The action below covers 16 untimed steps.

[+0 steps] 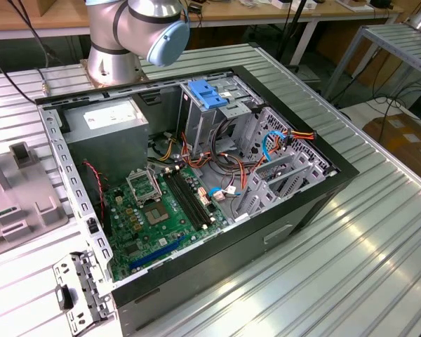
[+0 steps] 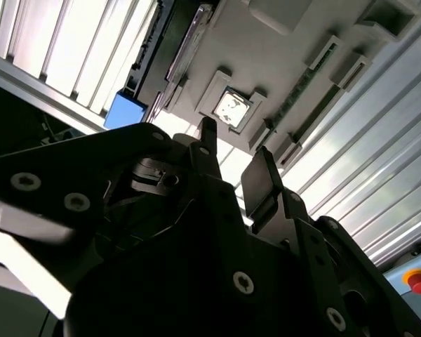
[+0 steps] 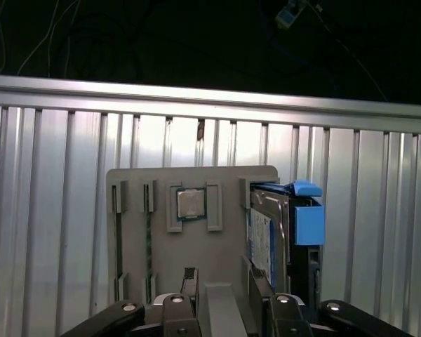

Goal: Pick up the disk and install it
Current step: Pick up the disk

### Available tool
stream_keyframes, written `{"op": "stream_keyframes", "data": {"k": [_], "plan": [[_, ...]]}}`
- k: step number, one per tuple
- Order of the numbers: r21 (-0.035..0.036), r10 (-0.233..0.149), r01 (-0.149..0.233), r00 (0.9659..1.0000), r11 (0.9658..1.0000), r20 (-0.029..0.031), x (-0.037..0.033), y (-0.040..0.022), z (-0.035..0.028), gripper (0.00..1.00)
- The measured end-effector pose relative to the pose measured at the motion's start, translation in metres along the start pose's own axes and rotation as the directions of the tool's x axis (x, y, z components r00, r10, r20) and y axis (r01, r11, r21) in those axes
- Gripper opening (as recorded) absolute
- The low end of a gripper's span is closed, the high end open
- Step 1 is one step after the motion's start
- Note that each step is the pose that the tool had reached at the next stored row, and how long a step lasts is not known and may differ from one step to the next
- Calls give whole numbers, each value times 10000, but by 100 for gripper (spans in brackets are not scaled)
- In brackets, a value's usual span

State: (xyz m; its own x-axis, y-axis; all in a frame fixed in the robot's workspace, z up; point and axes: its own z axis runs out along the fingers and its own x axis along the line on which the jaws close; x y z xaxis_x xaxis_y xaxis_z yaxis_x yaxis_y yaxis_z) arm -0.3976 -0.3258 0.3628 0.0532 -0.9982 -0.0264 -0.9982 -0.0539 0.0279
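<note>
The disk (image 3: 261,242) stands on edge in a slot at one side of a grey parts holder (image 3: 137,232), its silver face with a blue-and-white label framed by a bright blue carrier (image 3: 305,217). In the second wrist view the carrier's blue end (image 2: 126,111) pokes out beside the holder (image 2: 281,63). My gripper (image 3: 223,284) hangs above the holder, open, with nothing between its two black fingers (image 3: 189,281). The gripper (image 2: 235,158) is nearer the holder's middle than the disk and touches nothing.
An open computer case (image 1: 323,189) lies on the ribbed aluminium table (image 1: 351,267), with a drive cage and a light-blue latch (image 1: 209,93) at its far side. The holder (image 1: 21,189) sits at the exterior view's left, carrying a processor chip (image 3: 189,203). A red button (image 2: 419,281) is nearby.
</note>
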Motion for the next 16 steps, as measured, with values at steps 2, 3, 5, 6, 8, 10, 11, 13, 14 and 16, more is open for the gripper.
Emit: {"op": "stream_keyframes", "data": {"k": [2,3,5,6,8,10,11,13,14,16], "plan": [[-2,0,0,10000,10000,-1,-13,4,12,42],[1,1,-1,10000,10000,0,-32,6,21,42],[1,1,-1,10000,10000,1,-61,10,32,42],[1,1,-1,10000,10000,0,-80,15,39,42],[1,0,0,10000,10000,1,-133,33,56,42],[0,0,0,10000,10000,0,-166,45,67,42],[0,1,-1,10000,10000,1,-176,52,72,42],[-2,1,-1,10000,10000,0,-180,56,74,42],[-2,0,0,10000,10000,-1,-180,56,75,42],[0,0,0,10000,10000,0,-180,56,76,42]]}}
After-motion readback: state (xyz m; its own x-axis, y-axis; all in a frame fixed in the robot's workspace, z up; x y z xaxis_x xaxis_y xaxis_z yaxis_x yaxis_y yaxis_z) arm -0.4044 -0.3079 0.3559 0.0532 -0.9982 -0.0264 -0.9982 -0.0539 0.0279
